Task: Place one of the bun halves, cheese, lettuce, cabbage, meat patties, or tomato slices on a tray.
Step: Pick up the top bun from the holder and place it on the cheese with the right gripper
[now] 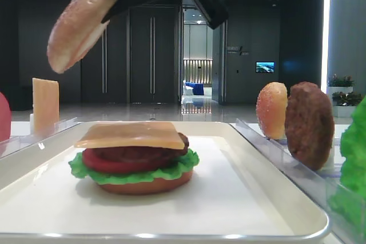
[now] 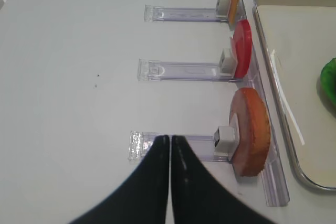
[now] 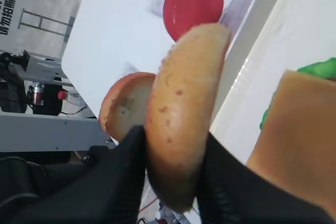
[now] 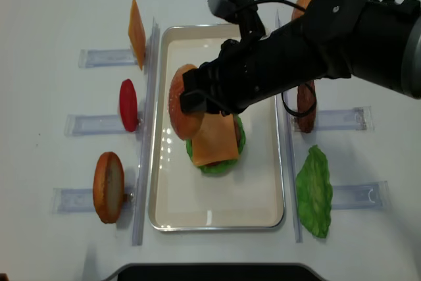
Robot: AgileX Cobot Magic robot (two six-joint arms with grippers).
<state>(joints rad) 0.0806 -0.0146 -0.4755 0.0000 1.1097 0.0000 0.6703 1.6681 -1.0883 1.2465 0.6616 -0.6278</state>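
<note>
You are carrying the bun half [image 4: 181, 102] clamped on edge in the right gripper [image 3: 170, 153]; the stack's cheese [image 1: 132, 135] is lying below and beside it (tray [image 4: 263, 218] centre); level the bun, lower squarely.

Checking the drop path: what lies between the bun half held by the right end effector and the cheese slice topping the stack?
Nothing. In the high exterior view only open air separates the bun half from the cheese slice below.

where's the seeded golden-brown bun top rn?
Overhead view: the glossy seeded golden-brown bun top is clamped in the right gripper, held in the air over the cream-white tray, just left of the cheese-topped burger stack.
</note>
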